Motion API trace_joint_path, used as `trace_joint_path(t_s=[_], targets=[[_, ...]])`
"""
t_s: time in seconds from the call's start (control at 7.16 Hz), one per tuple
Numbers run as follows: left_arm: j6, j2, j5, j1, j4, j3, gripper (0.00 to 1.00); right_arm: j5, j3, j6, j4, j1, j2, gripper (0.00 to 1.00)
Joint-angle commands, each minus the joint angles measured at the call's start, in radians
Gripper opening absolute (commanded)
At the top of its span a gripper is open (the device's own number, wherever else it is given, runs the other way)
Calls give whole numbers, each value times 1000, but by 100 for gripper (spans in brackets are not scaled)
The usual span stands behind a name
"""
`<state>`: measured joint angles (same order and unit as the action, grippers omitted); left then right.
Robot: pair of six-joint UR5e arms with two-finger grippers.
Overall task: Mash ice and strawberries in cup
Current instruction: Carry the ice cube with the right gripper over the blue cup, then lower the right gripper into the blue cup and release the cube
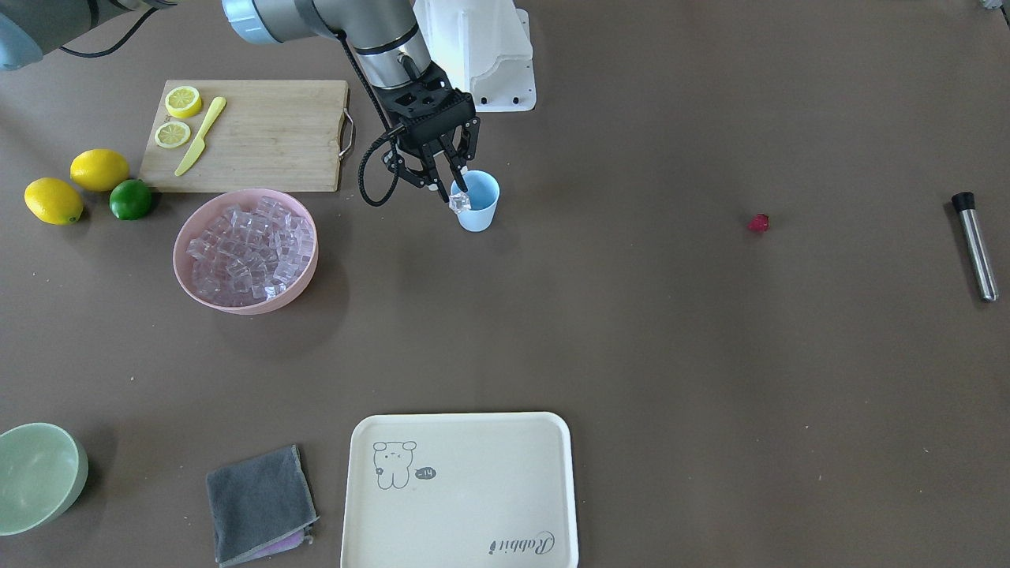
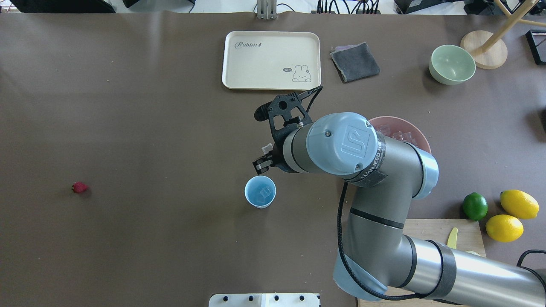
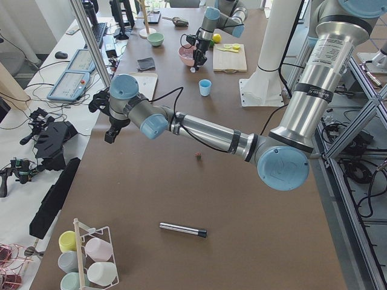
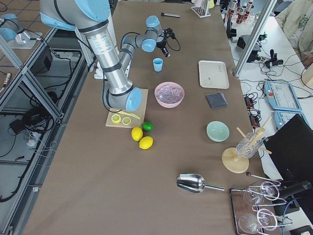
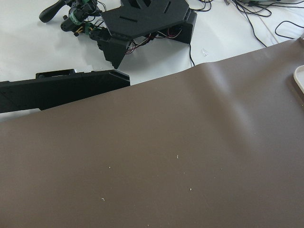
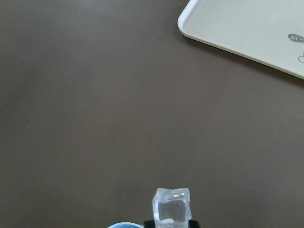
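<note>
Overhead exterior view shows the brown table (image 2: 128,106) with the right arm (image 2: 384,192) reaching over its middle. In the exterior left view the left arm (image 3: 205,130) stretches along the table, with the left gripper (image 3: 112,128) at the table's edge; whether it is parted or closed cannot be told. The pink bowl (image 1: 304,278), heaped with ice (image 1: 248,252), sits just beside the cutting board (image 1: 268,134). The light blue cup (image 1: 481,207) stands upright near the table's middle, apart from the bowl. The right gripper (image 1: 450,192) hangs just above the cup's rim, clamped on one clear ice cube (image 6: 171,206). A second cube (image 2: 265,194) lies inside the cup. The strawberry (image 1: 758,223) lies alone on the table — well apart from the cup, on the left arm's side.
</note>
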<state>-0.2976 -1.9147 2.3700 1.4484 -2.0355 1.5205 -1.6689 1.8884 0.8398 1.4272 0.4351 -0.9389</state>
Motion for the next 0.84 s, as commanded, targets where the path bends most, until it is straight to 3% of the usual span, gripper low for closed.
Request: trace_joint_path(t_s=[0.0, 0.7], targets=[[2, 0, 0, 1, 0, 0, 98, -6, -2, 5, -1, -21, 8, 0], [2, 23, 0, 1, -9, 10, 98, 21, -11, 4, -1, -82, -6, 0]])
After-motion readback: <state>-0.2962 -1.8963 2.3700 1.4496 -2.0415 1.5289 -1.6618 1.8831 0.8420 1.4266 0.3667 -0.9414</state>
